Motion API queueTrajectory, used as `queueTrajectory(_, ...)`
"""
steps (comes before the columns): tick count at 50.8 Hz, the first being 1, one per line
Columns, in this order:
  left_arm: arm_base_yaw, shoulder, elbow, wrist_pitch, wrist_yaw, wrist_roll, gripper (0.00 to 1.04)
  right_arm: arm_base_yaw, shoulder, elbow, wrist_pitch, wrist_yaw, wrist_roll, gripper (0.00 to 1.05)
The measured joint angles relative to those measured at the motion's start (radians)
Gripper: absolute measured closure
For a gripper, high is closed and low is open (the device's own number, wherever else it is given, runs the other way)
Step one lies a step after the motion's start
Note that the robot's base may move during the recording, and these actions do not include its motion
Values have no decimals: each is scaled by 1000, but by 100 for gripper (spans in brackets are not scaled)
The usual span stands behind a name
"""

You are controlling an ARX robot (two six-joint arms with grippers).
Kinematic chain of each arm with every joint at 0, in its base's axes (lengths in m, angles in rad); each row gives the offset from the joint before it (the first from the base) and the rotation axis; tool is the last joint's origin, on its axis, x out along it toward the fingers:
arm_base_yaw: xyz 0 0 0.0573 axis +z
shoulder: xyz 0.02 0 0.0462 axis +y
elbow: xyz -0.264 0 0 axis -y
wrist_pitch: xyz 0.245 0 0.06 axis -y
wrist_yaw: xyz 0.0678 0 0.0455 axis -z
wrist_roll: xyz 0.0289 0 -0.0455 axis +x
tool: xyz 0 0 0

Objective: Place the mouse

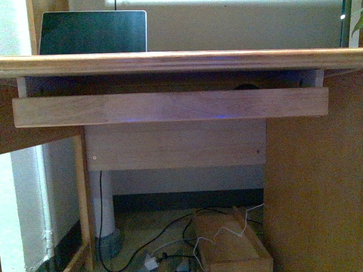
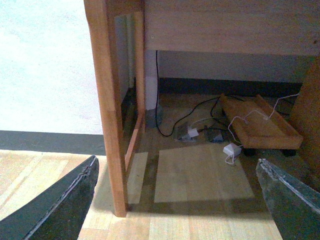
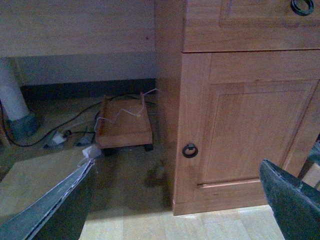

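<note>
Starting at the left: the laptop [image 1: 93, 33] sits up on the desk top [image 1: 181, 61], toward its left end, screen dark. Under the top's rounded front edge the keyboard tray [image 1: 170, 106] is pulled out, and its front board runs nearly the full width. The mouse [image 1: 246, 86] is behind that board, right of middle. Only a dark rounded hump peeks over it in the thin gap below the desk edge, so it's pretty tight in there.

Down low there's more room: a desk leg [image 2: 107, 110] on the left, then cables [image 2: 157, 95] and a low wooden trolley [image 2: 270, 135] on the floor. The cabinet's side [image 3: 250, 125] closes off the right.

The left gripper [image 2: 176, 162] hangs with its fingers spread wide and nothing between them. The right gripper [image 3: 176, 162] is the same, spread and empty.
</note>
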Motion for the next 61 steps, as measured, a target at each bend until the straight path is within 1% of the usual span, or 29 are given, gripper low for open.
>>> queueTrajectory(45,0,1,0,-1,3,-1,8,0,0,0,0,0,2,7)
queueTrajectory(47,2,20,17,-48,37,-42,8,0,0,0,0,0,2,7)
queueTrajectory(49,1,79,58,-140,82,-97,8,0,0,0,0,1,2,7)
queueTrajectory(52,7,175,84,-169,131,-141,8,0,0,0,0,0,2,7)
queueTrajectory(56,61,315,111,-115,213,-158,8,0,0,0,0,0,2,7)
queueTrajectory(61,158,518,158,39,313,-138,8,0,0,0,0,1,2,7)
